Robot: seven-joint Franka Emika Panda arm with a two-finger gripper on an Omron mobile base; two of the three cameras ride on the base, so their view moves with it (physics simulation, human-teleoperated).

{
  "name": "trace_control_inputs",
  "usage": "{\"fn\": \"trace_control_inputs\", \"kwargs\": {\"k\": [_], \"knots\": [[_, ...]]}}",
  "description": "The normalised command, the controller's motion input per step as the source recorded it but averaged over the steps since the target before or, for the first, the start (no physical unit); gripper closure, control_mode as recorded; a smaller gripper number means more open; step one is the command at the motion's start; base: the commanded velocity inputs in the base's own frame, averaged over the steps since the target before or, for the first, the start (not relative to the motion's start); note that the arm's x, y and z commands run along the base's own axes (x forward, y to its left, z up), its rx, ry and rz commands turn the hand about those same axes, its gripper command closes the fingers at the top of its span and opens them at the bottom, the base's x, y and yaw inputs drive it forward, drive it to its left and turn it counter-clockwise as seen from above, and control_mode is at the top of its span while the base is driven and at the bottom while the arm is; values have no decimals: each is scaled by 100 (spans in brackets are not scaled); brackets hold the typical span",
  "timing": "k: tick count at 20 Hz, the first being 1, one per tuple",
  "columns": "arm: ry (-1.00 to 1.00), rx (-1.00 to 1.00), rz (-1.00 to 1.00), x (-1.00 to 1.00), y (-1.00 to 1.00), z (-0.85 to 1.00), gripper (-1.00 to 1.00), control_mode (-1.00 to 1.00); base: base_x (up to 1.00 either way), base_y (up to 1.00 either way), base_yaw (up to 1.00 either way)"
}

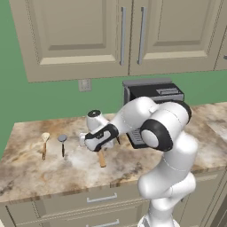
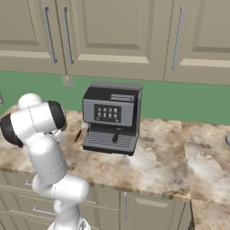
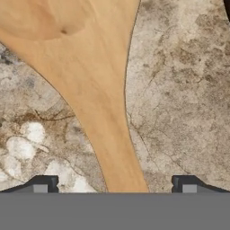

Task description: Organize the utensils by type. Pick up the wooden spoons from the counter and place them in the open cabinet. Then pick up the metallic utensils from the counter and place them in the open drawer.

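Wooden spoon handle between wide-open end effector fingertips, not gripped.

A black coffee machine stands on the marbled counter. At its nine o'clock lies a thin dark utensil. The white arm rises at seven o'clock.

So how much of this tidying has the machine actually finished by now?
Nothing looks put away yet. The small wooden spoon and a grey-headed utensil lie on the counter. In hand: the open pincer hangs right over the large wooden spoon, its handle running between the fingertips, not gripped. Left: both spoons into the cabinet, metal utensils into the drawer.
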Motion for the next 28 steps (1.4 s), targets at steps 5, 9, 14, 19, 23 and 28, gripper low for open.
{"fn": "trace_control_inputs", "kwargs": {"k": [5, 9, 14, 19, 23, 28], "knots": [[0, 0, 0, 0, 0, -18, -100, -100, 0, 0, 0], [0, 0, 0, -8, 0, -6, 100, -100, 0, 0, 0], [0, 0, 0, -19, -6, -1, 100, -100, 0, 0, 0], [0, 11, 5, -46, -14, 40, 100, -100, 0, 0, 0], [0, 15, 10, -55, -10, 60, 100, -100, 0, 0, 0], [0, 10, 5, -51, -11, 65, 100, -100, 0, 0, 0]]}}
